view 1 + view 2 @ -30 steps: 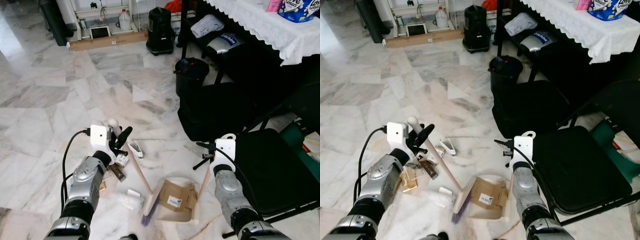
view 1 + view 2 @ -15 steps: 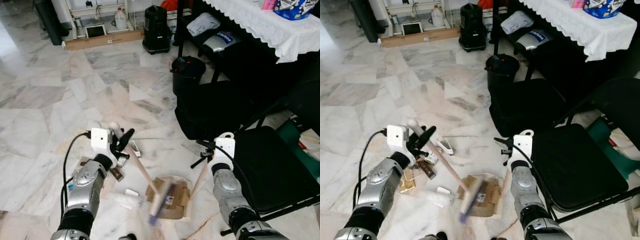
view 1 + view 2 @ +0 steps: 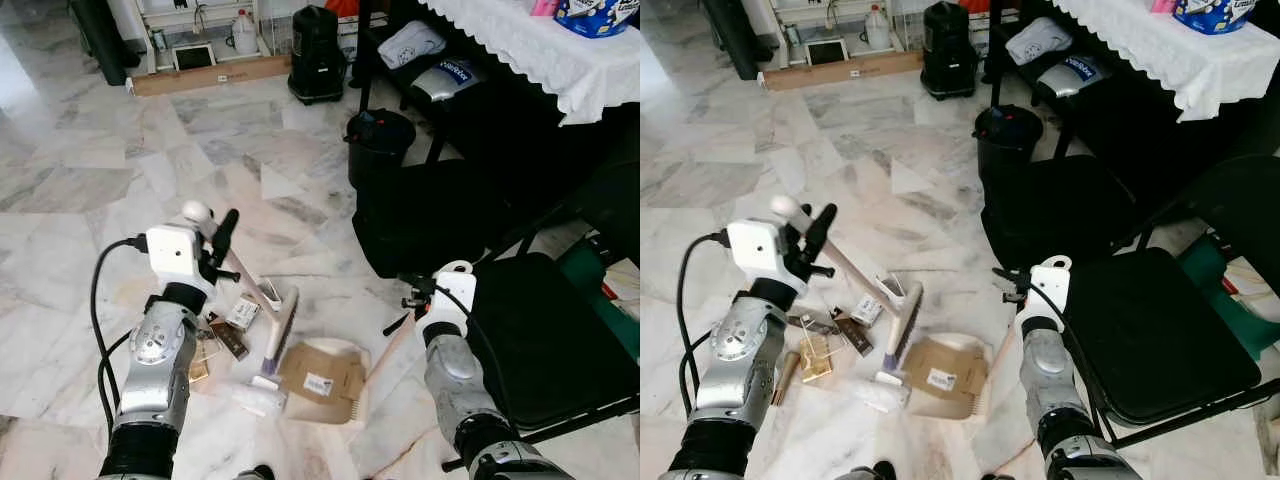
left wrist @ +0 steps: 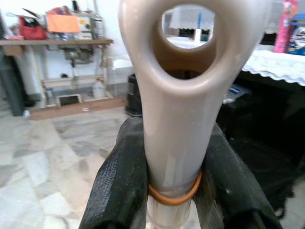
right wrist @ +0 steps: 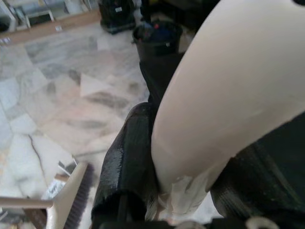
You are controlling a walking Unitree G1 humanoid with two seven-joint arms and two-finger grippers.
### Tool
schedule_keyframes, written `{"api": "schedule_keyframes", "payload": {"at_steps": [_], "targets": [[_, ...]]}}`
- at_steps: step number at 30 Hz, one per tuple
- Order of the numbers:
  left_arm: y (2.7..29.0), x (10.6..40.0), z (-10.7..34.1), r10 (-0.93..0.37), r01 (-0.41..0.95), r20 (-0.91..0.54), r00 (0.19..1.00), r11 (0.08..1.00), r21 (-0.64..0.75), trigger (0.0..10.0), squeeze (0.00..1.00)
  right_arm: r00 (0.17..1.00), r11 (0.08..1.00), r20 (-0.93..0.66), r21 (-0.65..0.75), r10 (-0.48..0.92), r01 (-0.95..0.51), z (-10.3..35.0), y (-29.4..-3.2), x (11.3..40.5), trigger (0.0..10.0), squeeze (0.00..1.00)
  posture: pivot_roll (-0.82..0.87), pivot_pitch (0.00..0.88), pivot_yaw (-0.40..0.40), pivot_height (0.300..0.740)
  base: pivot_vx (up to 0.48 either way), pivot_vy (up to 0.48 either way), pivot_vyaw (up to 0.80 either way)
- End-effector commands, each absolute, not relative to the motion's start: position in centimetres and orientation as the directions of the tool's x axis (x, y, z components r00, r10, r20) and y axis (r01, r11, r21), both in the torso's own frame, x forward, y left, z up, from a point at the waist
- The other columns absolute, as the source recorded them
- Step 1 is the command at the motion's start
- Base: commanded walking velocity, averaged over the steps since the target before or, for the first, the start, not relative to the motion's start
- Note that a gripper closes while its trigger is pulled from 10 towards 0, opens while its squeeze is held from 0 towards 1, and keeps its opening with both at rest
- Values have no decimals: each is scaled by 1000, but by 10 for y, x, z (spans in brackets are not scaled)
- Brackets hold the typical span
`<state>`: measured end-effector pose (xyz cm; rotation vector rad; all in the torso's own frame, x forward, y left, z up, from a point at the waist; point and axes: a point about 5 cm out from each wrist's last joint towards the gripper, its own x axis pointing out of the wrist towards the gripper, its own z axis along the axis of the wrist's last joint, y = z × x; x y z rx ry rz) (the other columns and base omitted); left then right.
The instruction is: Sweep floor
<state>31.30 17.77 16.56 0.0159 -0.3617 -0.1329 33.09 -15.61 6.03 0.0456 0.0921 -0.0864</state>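
— Marble floor [image 3: 90,190] is taking up most of the scene, pale and veined, with a black folding chair [image 3: 545,340] sitting at four o'clock and a black bin [image 3: 380,140] standing up at one o'clock. What is the robot working with?

— A beige dustpan [image 3: 322,380] is lying flat on the floor at six o'clock, and a piece of brown cardboard [image 3: 318,374] is already resting inside it. The right gripper [image 5: 167,191] is gripping the pan's long handle [image 3: 390,345], fingers [image 5: 126,167] clamped on either side of it.

— And the broom?

— The left gripper [image 4: 167,191] is holding the broom [image 3: 255,300] near the looped top of its stick, fingers [image 4: 114,186] closed tight around it. The brush head [image 3: 280,325] is sitting on the floor just beside the pan's open mouth, at about seven o'clock of the scene.

— How far along is the sweeping, would you say?

— Partway, I am judging. The cardboard is in, but small litter is still lying loose at the brush's far side: a white crumpled wrapper [image 3: 262,398], a dark brown packet [image 3: 235,345], a small printed box [image 3: 243,313] and a white clip-like piece [image 3: 270,292]. Those are waiting to be drawn toward the pan, and the wider floor beyond them is looking mostly clean.
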Motion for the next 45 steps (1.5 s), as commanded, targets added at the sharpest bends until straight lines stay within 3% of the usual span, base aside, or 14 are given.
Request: {"api": "schedule_keyframes", "payload": {"at_steps": [1, 7, 17, 22, 32, 45], "targets": [[184, 308, 175, -109, 83, 398, 911, 993, 82, 10000, 0, 997, 996, 3, 48, -77, 77, 77, -158, 335, 10000, 0, 102, 118, 6, 740, 0, 0, 0], [184, 304, 171, -95, 31, 390, 916, 986, 166, 10000, 0, 995, 996, 82, 61, -64, 59, 92, -156, 336, 10000, 0, 96, 92, 9, 740, 0, 0, 0], [181, 292, 149, -37, -17, 344, 938, 988, 152, 10000, 0, 980, 995, 185, 81, -75, 61, 117, -160, 328, 10000, 0, 91, 42, 2, 740, 0, 0, 0], [180, 291, 141, -16, -32, 329, 944, 990, 140, 10000, 0, 976, 994, 201, 78, -88, 74, 121, -165, 324, 10000, 0, 86, 0, -8, 740, 0, 0, 0], [175, 297, 141, -64, 16, 326, 943, 989, 148, 10000, 0, 977, 993, 182, 47, -113, 106, 119, -171, 310, 10000, 0, 79, 0, 12, 740, 0, 0, 0], [176, 295, 134, -72, 25, 307, 949, 988, 155, 10000, 0, 975, 989, 168, 45, -144, 139, 120, -173, 300, 10000, 0, 76, 0, 28, 740, 0, 0, 793]]}}
